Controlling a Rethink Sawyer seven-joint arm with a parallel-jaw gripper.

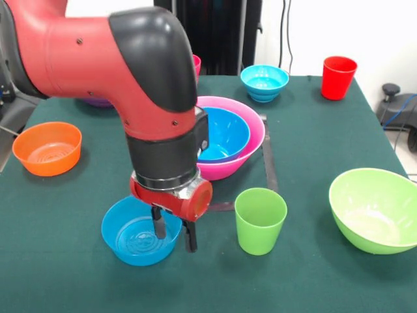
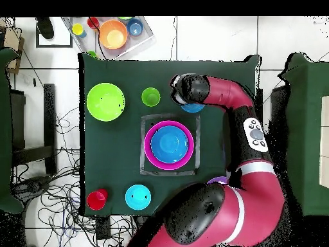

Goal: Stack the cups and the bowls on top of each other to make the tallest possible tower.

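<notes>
My gripper (image 1: 174,232) hangs low over a blue bowl (image 1: 133,238) at the table's front. It is open, with one finger inside the bowl and the other just outside the rim. In the overhead view my wrist covers most of that blue bowl (image 2: 194,108). The tower is a large pink bowl (image 1: 258,130) with another blue bowl (image 1: 227,132) nested in it. Standing apart are a light green cup (image 1: 260,220), a red cup (image 1: 339,77) and a pink-red cup (image 1: 197,64), the last mostly hidden behind my arm.
A lime green bowl (image 1: 374,208) sits front right, an orange bowl (image 1: 47,148) at left and a small ribbed blue bowl (image 1: 264,81) at the back. A purple bowl (image 2: 220,180) peeks from under my arm. Black tape (image 1: 269,163) frames the pink bowl.
</notes>
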